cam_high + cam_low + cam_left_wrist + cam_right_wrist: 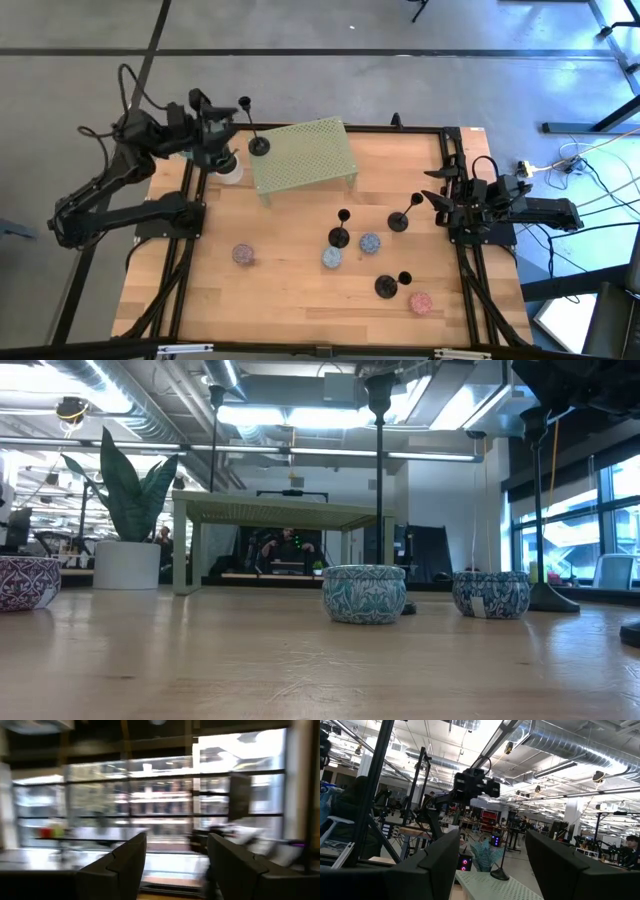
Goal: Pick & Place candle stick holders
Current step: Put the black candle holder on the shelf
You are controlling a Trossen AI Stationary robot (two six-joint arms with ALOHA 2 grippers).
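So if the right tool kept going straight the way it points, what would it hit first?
Probably the black candle stick holder standing on the pale green perforated riser; it sits between the open right tool fingers, though depth is unclear.

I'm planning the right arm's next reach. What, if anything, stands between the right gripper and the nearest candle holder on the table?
Nothing visible. The right gripper waits open at the table's right edge, and the nearest candle stick holder stands just inward of it, with bare wood between.

Lighting: your table [300, 290] was evenly lit from overhead, shadows faint. Low view: ceiling strips glared, near tabletop soft. Left wrist view: motion-blurred, backlit windows, your fingers [120, 870] dark.
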